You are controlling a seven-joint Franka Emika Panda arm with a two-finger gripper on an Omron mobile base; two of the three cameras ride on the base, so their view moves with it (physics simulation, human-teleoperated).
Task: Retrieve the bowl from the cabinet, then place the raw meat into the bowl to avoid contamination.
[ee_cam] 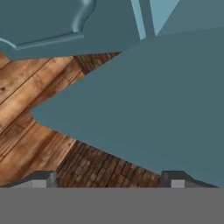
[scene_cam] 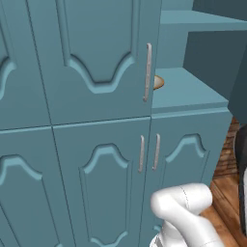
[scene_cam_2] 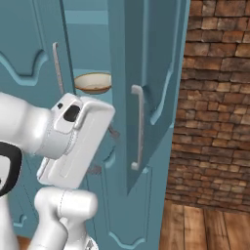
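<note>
The cabinet [scene_cam: 96,144] is the biggest thing here, a tall teal-blue unit of arched-panel doors with slim silver bar handles [scene_cam: 147,72]. At its upper right one door [scene_cam_2: 146,88] stands swung out, edge-on in the right base view, and the teal shelf [scene_cam: 188,91] behind it is laid bare. To the right of the cabinet rises a red-brown brick wall [scene_cam_2: 215,107], and at the cabinet's foot runs a wooden plank floor [scene_cam_2: 205,227]. The robot's white arm [scene_cam_2: 73,141] stands in front of the cabinet's lower doors. The bowl [scene_cam_2: 93,82], shallow and tan with a darker rim, sits on the open shelf inside the cabinet, near the shelf's front and just behind the edge of the neighbouring closed door; only a sliver of it [scene_cam: 158,82] peeks past that door in the left base view. The gripper [ee_cam: 109,179] hangs beside the cabinet's swung door, its two dark fingertips [ee_cam: 41,178] spread wide apart with nothing between them
</note>
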